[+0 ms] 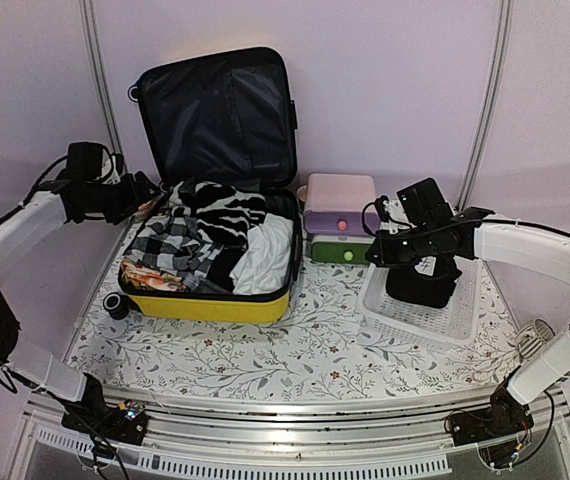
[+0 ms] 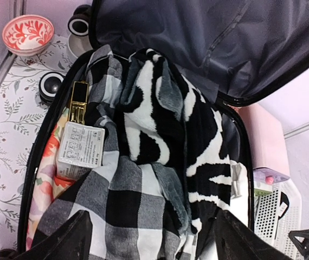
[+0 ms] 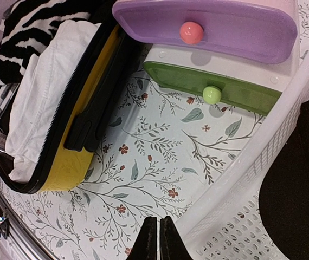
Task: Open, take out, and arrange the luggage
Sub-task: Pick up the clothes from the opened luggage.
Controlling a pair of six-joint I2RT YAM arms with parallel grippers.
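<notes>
— Where is the luggage sitting?

— It is lying open on the bench, at about 10 o'clock from the bench's middle. Its black-lined lid is standing up against the back wall.

— What is filling it?

— A checked cloth, a zebra-striped cloth and a white garment are lying heaped in the yellow shell. A small white box is resting against the checked cloth at the shell's side.

— And the arms?

— The left jaws are hanging wide apart, gripping nothing, at 10 o'clock of the shell, near its rim. The right jaws are pressing together, empty, by the 10 o'clock corner of the white basket.

— What is standing around the luggage?

— A pink-and-green drawer box is standing just beside it at 3 o'clock. The basket is sitting at 4 o'clock of that box, and something black is lying in it.
</notes>
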